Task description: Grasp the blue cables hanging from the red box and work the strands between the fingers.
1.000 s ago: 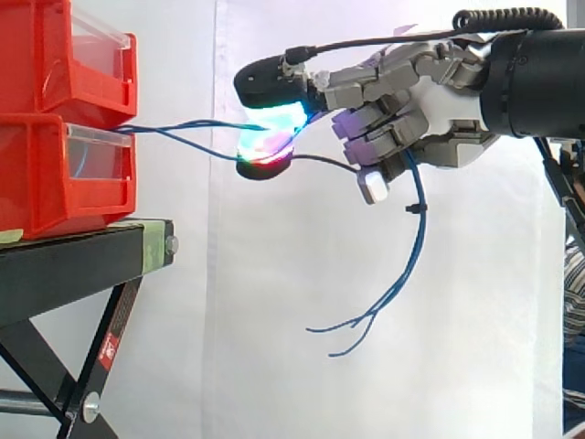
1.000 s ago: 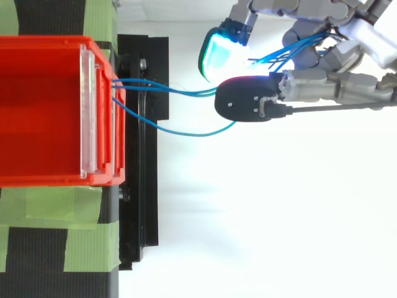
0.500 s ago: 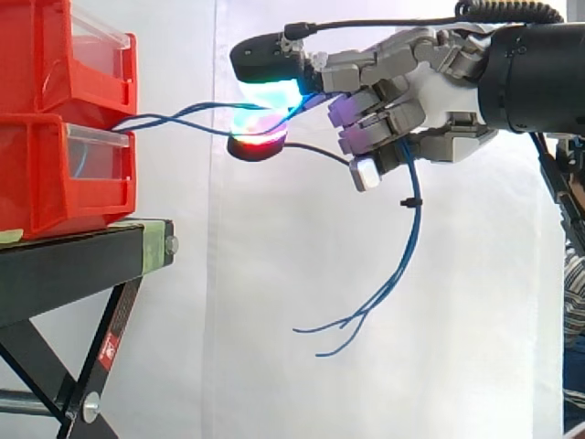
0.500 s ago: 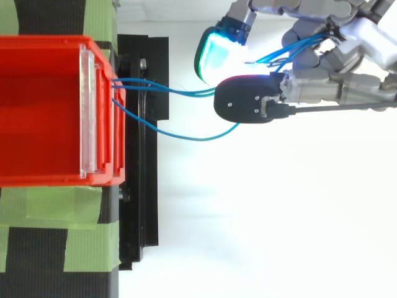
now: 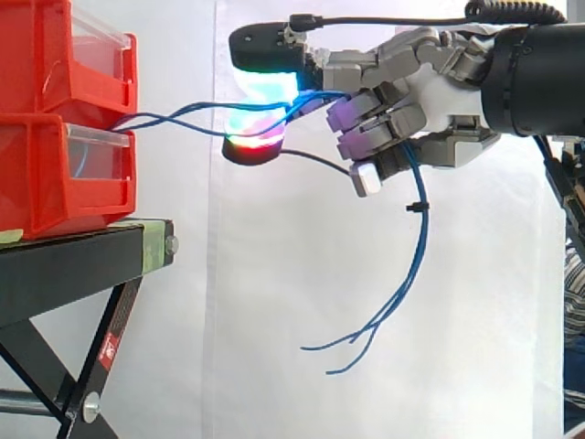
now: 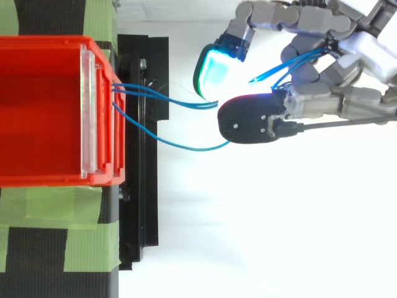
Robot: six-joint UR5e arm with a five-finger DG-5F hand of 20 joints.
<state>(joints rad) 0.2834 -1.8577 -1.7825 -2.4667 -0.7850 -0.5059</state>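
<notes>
Blue cables (image 5: pixel 183 113) run out of the gap between the two stacked red bins (image 5: pixel 64 119) and stretch right to my hand (image 5: pixel 430 91). They pass between two glowing fingertips (image 5: pixel 265 78), one above and one below, then through the curled fingers. Past the hand the loose ends (image 5: pixel 384 311) hang down and fork. In the top view the cables (image 6: pixel 167 102) leave the red bin's (image 6: pixel 43 112) clear front and reach the hand (image 6: pixel 347 49), whose fingers are curled round them.
The bins stand on a black stand (image 5: pixel 82 265) with crossed legs and green tape (image 6: pixel 87 236). A white curtain (image 5: pixel 274 320) hangs behind. Open space lies below and to the right of the stand.
The hand has lifted a little and the upper fingertip has risen, widening the gap between the two glowing pads. The cables near the bins run about as before; the hanging ends swing.
</notes>
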